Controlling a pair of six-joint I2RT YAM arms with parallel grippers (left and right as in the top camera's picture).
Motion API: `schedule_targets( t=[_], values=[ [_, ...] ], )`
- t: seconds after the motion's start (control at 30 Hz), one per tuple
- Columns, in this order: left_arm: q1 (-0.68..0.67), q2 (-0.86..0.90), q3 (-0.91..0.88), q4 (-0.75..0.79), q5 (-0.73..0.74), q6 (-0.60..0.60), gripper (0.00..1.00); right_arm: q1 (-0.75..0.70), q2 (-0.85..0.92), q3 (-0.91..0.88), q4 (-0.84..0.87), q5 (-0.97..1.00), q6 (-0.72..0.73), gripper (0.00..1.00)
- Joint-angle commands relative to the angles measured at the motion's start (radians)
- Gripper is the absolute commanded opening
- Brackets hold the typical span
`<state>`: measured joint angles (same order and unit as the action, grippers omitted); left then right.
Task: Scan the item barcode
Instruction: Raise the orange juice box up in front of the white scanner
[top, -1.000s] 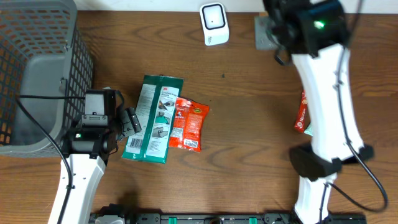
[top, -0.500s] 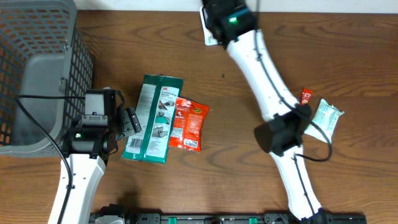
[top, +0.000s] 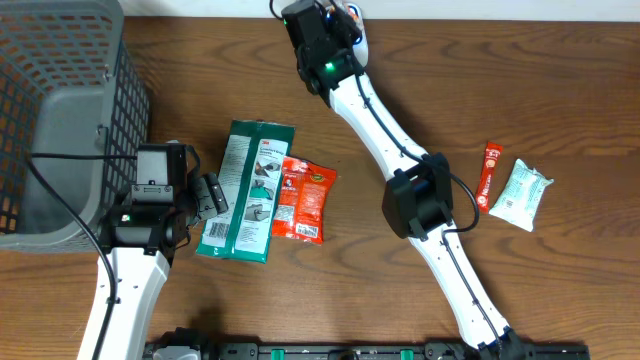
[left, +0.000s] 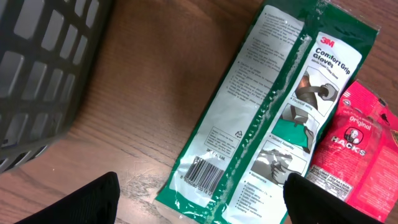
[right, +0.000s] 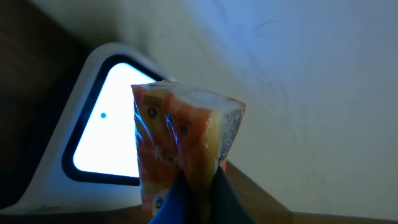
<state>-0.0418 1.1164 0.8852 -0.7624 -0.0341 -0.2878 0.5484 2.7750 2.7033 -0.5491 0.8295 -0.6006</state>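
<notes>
In the right wrist view my right gripper (right: 199, 186) is shut on an orange snack packet (right: 183, 137). It holds the packet upright, close in front of the lit window of the white barcode scanner (right: 102, 134). Overhead, the right arm reaches to the table's far edge, its gripper (top: 335, 18) covers most of the scanner (top: 359, 25), and the packet is hidden. My left gripper (left: 202, 208) (top: 207, 194) hangs open high above the barcode end of a green 3M gloves pack (left: 280, 106) (top: 248, 190), touching nothing.
A red Hacks candy packet (top: 305, 200) (left: 357, 149) lies against the gloves pack. A grey mesh basket (top: 60, 100) (left: 43, 74) fills the left side. On the right lie a red stick packet (top: 487, 172) and a white-green packet (top: 522, 194).
The right arm has swung leftward along the far edge to the scanner, uncovering the red stick and the white-green packet. The left arm has not moved.
</notes>
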Motion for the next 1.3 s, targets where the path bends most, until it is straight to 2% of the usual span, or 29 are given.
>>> schedule_targets(
  t=[0.0, 0.37, 0.57, 0.73, 0.83, 1.03, 1.17, 1.27],
  values=[
    [0.003, 0.0, 0.014, -0.004, 0.001, -0.002, 0.85, 0.003, 0.016, 0.015, 0.007, 0.026, -0.063, 0.01],
    [0.003, 0.0, 0.014, -0.003, 0.001, -0.002, 0.85, 0.003, 0.016, 0.015, -0.003, 0.019, -0.063, 0.01],
    [0.003, 0.0, 0.014, -0.004, 0.001, -0.002, 0.85, 0.002, -0.033, 0.019, -0.043, 0.032, 0.007, 0.01],
    [0.003, 0.0, 0.014, -0.004, 0.001, -0.002, 0.85, 0.001, -0.206, 0.019, -0.258, -0.055, 0.206, 0.01],
    [0.003, 0.0, 0.014, -0.004, 0.001, -0.002, 0.85, -0.007, -0.367, 0.019, -0.503, -0.193, 0.364, 0.01],
    [0.003, 0.0, 0.014, -0.004, 0.001, -0.002, 0.85, -0.075, -0.616, 0.019, -0.946, -0.404, 0.528, 0.01],
    [0.003, 0.0, 0.014, -0.003, 0.001, -0.002, 0.85, -0.168, -0.694, 0.019, -1.134, -0.544, 0.594, 0.01],
    [0.003, 0.0, 0.014, -0.003, 0.001, -0.002, 0.85, -0.287, -0.734, -0.039, -1.149, -0.692, 0.658, 0.01]
  ],
)
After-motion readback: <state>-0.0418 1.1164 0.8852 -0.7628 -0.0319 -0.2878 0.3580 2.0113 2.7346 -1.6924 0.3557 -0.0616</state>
